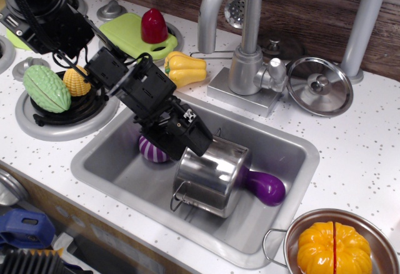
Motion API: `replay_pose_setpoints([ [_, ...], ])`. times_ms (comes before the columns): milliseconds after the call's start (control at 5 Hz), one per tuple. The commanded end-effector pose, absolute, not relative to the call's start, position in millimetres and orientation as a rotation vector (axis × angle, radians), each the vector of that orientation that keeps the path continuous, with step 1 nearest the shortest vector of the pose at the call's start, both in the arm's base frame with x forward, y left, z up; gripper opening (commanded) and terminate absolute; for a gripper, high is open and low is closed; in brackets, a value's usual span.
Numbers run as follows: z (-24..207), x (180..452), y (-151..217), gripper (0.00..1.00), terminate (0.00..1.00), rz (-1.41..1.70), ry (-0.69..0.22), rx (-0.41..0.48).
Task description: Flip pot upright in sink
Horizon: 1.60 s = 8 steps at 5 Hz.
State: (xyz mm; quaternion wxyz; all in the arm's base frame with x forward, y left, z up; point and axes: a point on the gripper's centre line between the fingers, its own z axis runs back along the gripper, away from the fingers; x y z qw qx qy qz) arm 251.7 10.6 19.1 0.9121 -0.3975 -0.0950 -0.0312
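Observation:
The shiny steel pot (210, 175) lies tilted on its side in the grey sink (284, 189), its side wall facing the camera and a wire handle at its lower left. My black gripper (199, 141) reaches down from the upper left and touches the pot's upper left edge. Whether its fingers hold the rim is hidden by the gripper body. A purple striped ball (153, 150) lies behind the gripper, partly hidden.
A purple eggplant (265, 187) lies right of the pot in the sink. The faucet (244, 42) stands behind, a steel lid (320, 86) to its right. A pan with an orange pumpkin (332, 248) sits at the front right. Corn and a green vegetable lie on the left, a yellow pepper behind the sink.

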Motion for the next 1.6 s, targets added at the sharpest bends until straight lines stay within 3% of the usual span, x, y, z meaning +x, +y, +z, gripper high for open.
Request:
replay_pose_setpoints([
  [0, 18.3, 253.5, 11.6, 1.0, 0.0, -0.068, -0.229, -0.879],
  [400, 8.5, 254.1, 4.6, 1.0, 0.0, -0.064, -0.25, -1.037],
  [600, 8.4, 253.2, -1.5, 0.0, 0.0, -0.024, -0.262, -1.047],
  [1000, 10.9, 252.8, -1.6, 0.0, 0.0, -0.026, -0.255, -1.052],
  [1200, 14.1, 251.6, -4.4, 1.0, 0.0, -0.013, -0.246, -0.999],
  [1400, 20.3, 251.7, -5.5, 1.0, 0.0, -0.024, -0.193, -0.849],
])
